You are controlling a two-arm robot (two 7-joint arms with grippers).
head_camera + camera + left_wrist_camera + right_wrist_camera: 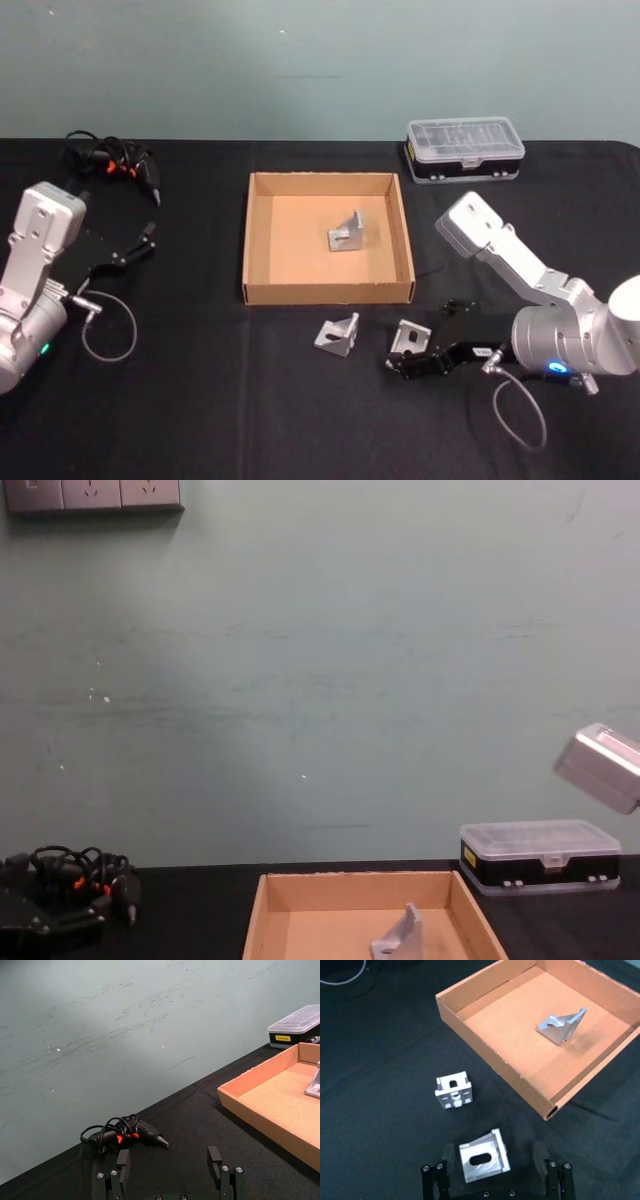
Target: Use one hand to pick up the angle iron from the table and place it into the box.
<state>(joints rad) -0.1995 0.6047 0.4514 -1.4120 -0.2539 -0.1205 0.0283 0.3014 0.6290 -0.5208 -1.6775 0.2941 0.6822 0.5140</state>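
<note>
Stretching dark and matte beneath everything, the surface (200,400) has broad bare room to the box's left and a narrower strip along its front wall. The box (330,293) is open-topped, with low tan walls on all four sides. Off its front right corner lies the right arm (545,290), bent at the elbow, and the right gripper (493,1154) points along the front wall, low over the surface. Its fingers (538,1154) are spread wide and straddle a grey angle iron (484,1161): one finger is just beside the iron's edge, the other stands apart from it (black surface shows between), so nothing is pinched. Well to the box's left the left arm (35,270) is parked, its left gripper (169,1160) spread on nothing, open surface between it and the box's left wall. Beyond the box's far right corner sits the plastic case (465,150), black with a clear lid, apart from the box. Beyond the far left corner, well apart, lies a tangled black cable bundle (112,160). A second angle iron (338,335) rests on the surface just before the box's front wall, near the right gripper's fingertips but apart from them. A third angle iron (347,233) lies inside the box, right of its middle, clear of every wall.
</note>
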